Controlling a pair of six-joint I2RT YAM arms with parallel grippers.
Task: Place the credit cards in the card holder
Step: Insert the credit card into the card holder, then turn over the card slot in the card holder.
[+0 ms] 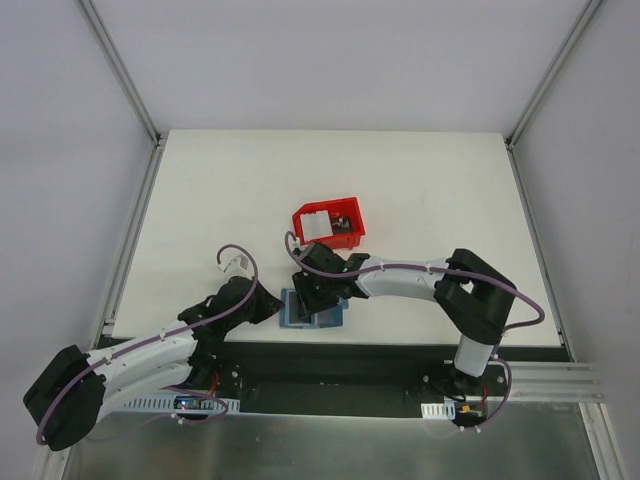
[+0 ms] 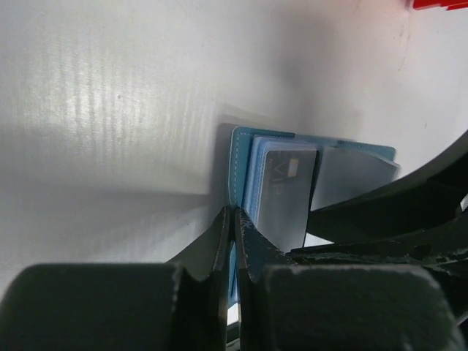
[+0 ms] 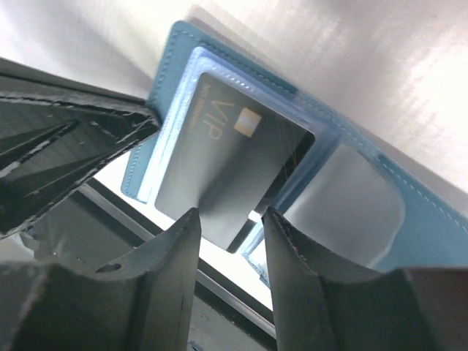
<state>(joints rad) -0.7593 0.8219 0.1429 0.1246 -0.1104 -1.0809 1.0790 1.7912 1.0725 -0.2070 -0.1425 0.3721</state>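
— White counter (image 1: 420, 200): how far are we?
— Our left tool (image 2: 232, 219) clamps the open card holder (image 2: 238, 161) by its near edge. One grey card (image 3: 219, 161) is half pocketed, between our right tool (image 3: 230, 216)'s part-open jaws; grip unclear. Pale cards (image 1: 318, 226) remain in the red bin (image 1: 340, 243), we judge.

The only text that can be read is "VIP", in gold capitals on the dark grey credit card (image 3: 219, 168) lying partly in the card holder (image 3: 170, 58). It stands near the card's short end, beside a gold chip square (image 3: 248, 121). The fine print (image 3: 191, 102) along the card's long edge is too small to read.
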